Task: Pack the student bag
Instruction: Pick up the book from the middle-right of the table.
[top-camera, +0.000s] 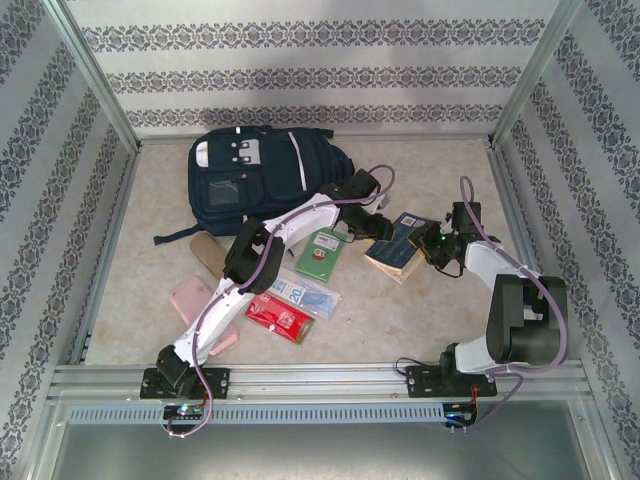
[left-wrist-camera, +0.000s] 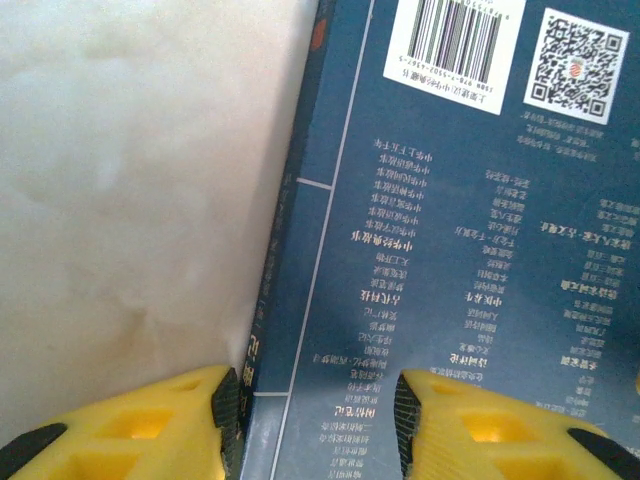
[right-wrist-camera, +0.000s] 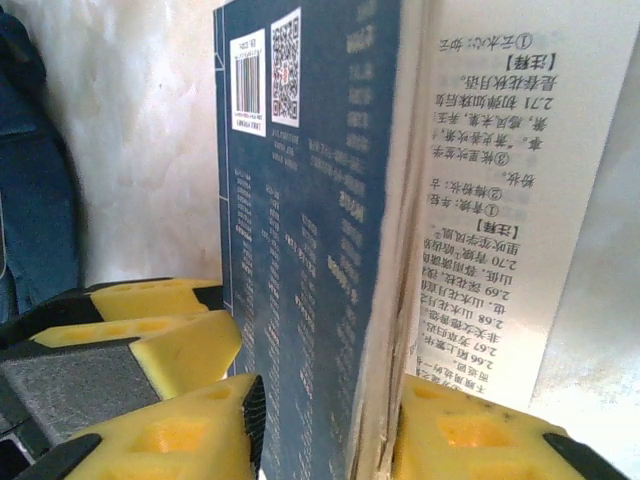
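Toward eleven o'clock, the navy-blue fabric backpack (top-camera: 250, 175) looks soft, best held at its top; left gripper (left-wrist-camera: 318, 400) and right gripper (right-wrist-camera: 330, 420) straddle a blue paperback (left-wrist-camera: 450, 250), clamping unclear.

The dark blue back cover of the book (left-wrist-camera: 450, 250) carries a white barcode (left-wrist-camera: 450, 40) label with a row of digits under the bars, too small to read for sure, and beside it a QR code (left-wrist-camera: 577, 62). Below them run columns of small pale Chinese characters, seen upside down. The open white page (right-wrist-camera: 490, 200) bears printed Chinese notes numbered 2.66, 2.67, 2.68, 2.69, 2.70 and 2.71, with circled numerals and bracketed headings
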